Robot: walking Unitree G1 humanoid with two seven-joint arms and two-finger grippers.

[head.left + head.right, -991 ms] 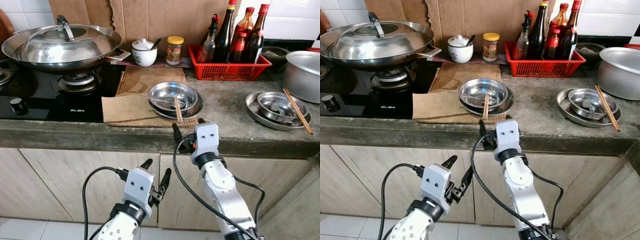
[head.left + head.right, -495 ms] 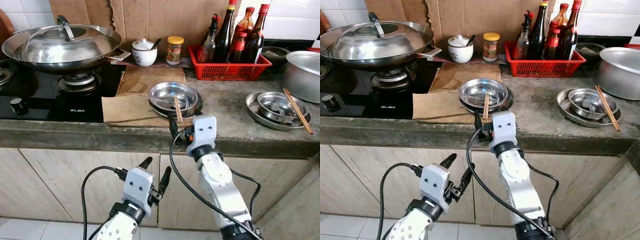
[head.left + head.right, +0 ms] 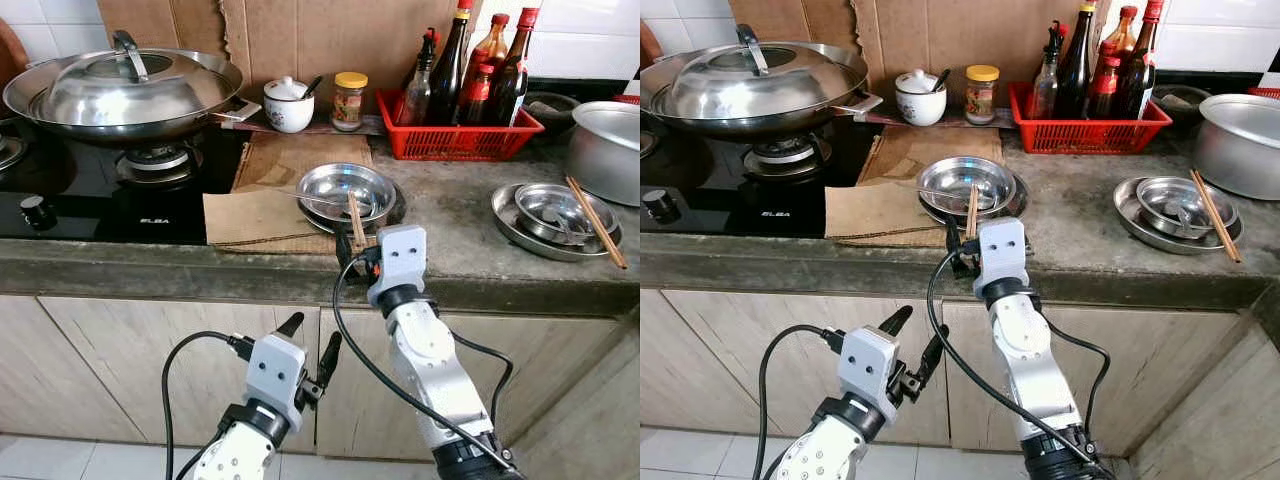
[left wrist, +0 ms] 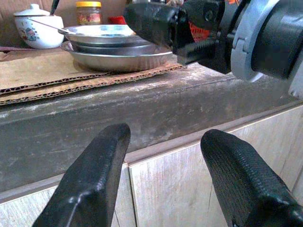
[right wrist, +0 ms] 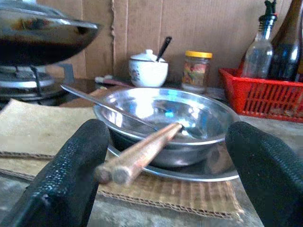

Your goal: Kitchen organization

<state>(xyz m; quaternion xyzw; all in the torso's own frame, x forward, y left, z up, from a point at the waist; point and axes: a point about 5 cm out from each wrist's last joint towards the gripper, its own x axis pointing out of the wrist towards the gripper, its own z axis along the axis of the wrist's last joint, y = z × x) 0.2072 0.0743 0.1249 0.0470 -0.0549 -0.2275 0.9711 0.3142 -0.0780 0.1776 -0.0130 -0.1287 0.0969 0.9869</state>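
Grey stone counter over wood cabinets (white-tiled wall).

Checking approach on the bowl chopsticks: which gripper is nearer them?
Right. The right gripper is open at the counter edge, fingers either side of the chopsticks tips. The left gripper hangs below, open, in front of the cabinet doors.

Two pairs of chopsticks, two stacks of steel dishes, one lidded wok, one red basket, five bottles, one jar, one white pot.
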